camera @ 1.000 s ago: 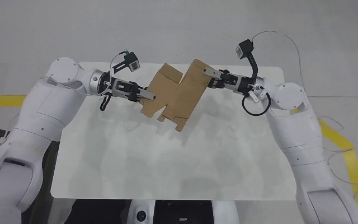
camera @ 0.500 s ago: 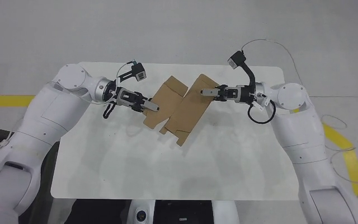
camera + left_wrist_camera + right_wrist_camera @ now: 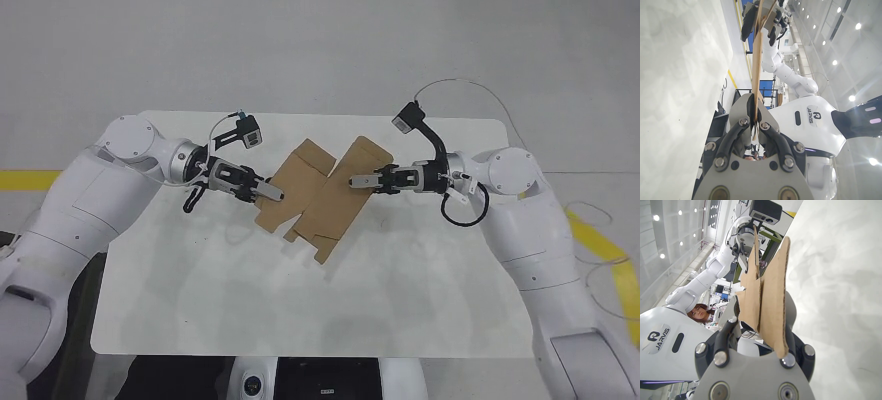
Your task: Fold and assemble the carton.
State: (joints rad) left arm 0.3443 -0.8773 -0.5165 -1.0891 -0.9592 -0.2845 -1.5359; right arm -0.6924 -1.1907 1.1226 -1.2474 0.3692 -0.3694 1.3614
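Observation:
The flat brown carton (image 3: 320,190) hangs above the white table (image 3: 300,300), with its panels bent into a shallow V. My left gripper (image 3: 270,193) is shut on the carton's left edge. In the left wrist view the carton (image 3: 757,62) runs edge-on out of the clamped left gripper (image 3: 754,111). My right gripper (image 3: 355,183) is over the carton's right panel and is closing. In the right wrist view its fingers (image 3: 735,306) straddle the bent carton (image 3: 772,285), still apart. The right gripper (image 3: 761,20) also shows far off in the left wrist view.
The white table's surface (image 3: 420,290) lies bare in front of and beside the carton. A thin cable (image 3: 500,75) loops over the far right corner. Yellow floor tape (image 3: 20,180) runs past both sides of the table.
The right gripper has slid from the carton's far right edge inward along the panel toward the middle. The left gripper shifted slightly right and nearer with the carton, then held still.

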